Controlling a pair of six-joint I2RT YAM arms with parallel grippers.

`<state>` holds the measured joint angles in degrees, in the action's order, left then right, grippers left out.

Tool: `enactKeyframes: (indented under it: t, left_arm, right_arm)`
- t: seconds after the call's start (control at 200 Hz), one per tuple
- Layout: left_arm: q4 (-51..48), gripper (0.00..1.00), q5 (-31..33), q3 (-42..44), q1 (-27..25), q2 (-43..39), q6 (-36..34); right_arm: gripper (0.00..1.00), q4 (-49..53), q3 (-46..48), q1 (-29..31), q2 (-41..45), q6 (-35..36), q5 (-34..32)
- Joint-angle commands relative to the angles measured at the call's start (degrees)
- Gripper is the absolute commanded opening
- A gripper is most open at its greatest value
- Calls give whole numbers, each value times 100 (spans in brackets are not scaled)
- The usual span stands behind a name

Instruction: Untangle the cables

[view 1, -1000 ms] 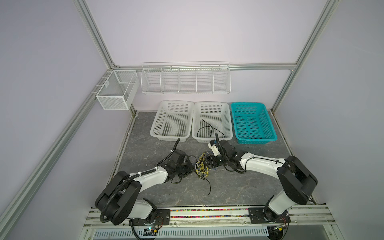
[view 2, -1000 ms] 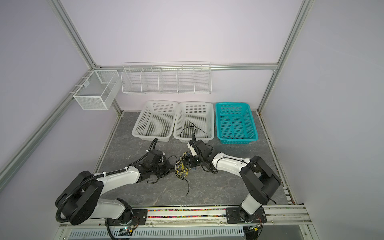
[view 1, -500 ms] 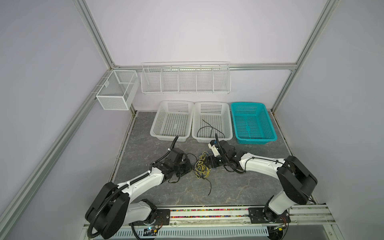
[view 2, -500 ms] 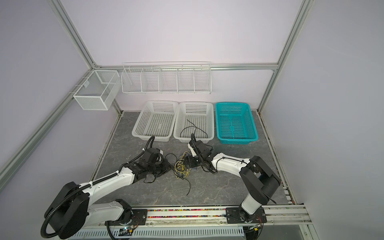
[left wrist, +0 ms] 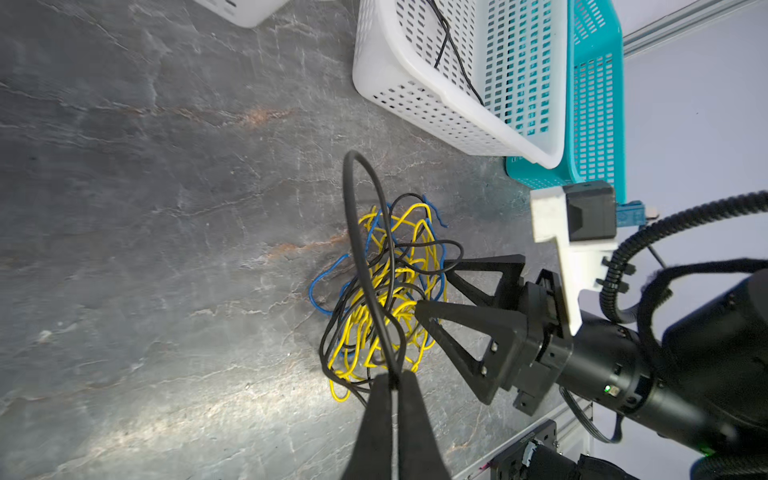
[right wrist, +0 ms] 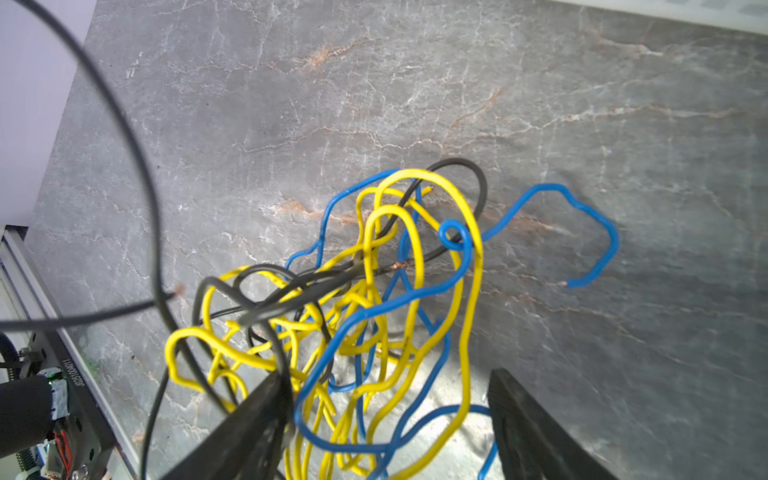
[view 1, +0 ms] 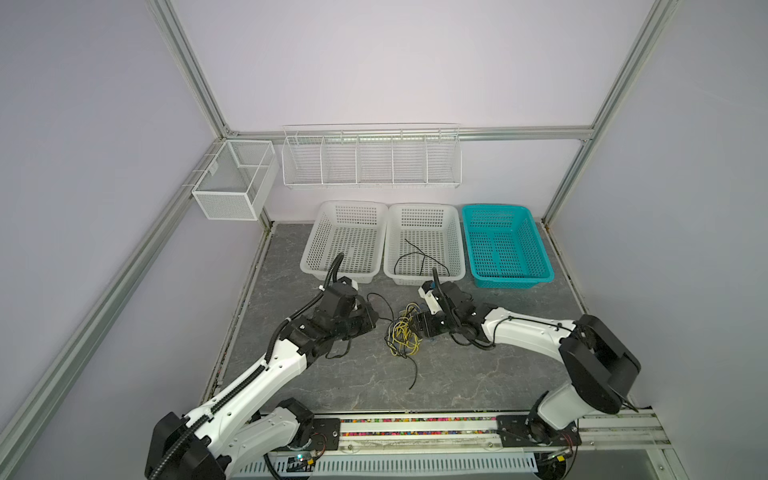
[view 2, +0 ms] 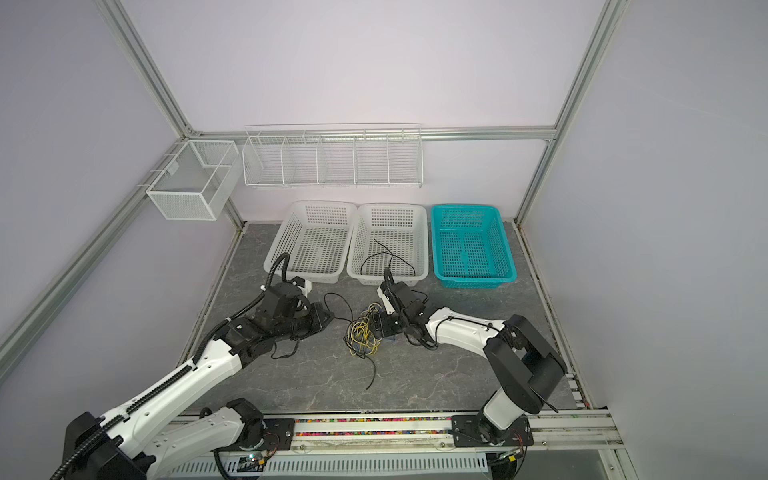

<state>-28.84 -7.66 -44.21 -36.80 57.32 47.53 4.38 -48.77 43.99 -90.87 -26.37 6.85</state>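
Grey marbled tabletop (view 1: 478, 374) carries the cables (view 1: 402, 336), a knot of yellow, blue and black strands lying at its centre between the two arms. One black cable (left wrist: 353, 216) loops out of the knot and is clamped in the left gripper (left wrist: 392, 380), whose fingers are pressed together just left of the knot. The right gripper (right wrist: 382, 382) is held apart, astride the knot's right side, with nothing pinched.

Probable faults: if the black cable is drawn left while the knot is unrestrained, the whole bundle may be dragged along or its loops tightened. The thin strand may also slip from the fingers.
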Motion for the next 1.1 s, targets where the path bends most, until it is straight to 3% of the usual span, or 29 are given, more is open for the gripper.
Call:
enactKeyframes:
  t: [0.0,0.445,0.8,1.1]
  left_arm:
    - [-555,0,458,-393,-21,-316,-254]
    - [-1646,0,888,-2740,-21,-523,-796]
    - [-1870,0,544,-4418,-21,-47,-890]
    - [-1565,0,118,-4414,-21,35,-631]
  right_arm:
    - [78,-2,138,22,196,3,-26]
    - [78,-154,258,28,400,0,61]
    - [79,-723,615,43,946,44,535]
    - [80,-1265,1008,52,1688,144,886]
